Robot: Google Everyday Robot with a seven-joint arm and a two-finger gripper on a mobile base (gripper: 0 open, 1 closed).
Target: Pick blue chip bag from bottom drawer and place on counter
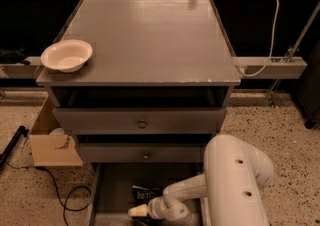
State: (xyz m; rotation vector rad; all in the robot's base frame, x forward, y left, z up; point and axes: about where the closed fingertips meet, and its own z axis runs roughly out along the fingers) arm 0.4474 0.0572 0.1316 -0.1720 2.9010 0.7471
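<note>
The bottom drawer (112, 190) is pulled out below the cabinet, its dark floor showing. The blue chip bag (145, 193) lies in it near the middle, dark with pale lettering, partly covered by my arm. My gripper (137, 212) reaches down into the drawer from the right, over the bag, with its pale tip pointing left. The counter (150, 35) is the wide grey top of the cabinet, well above the gripper.
A white bowl (66, 55) stands on the counter's front left corner. Two upper drawers with round knobs (142, 124) are closed. A cardboard box (50, 140) and a black cable (60, 192) lie on the floor to the left. My white arm (235, 185) fills the lower right.
</note>
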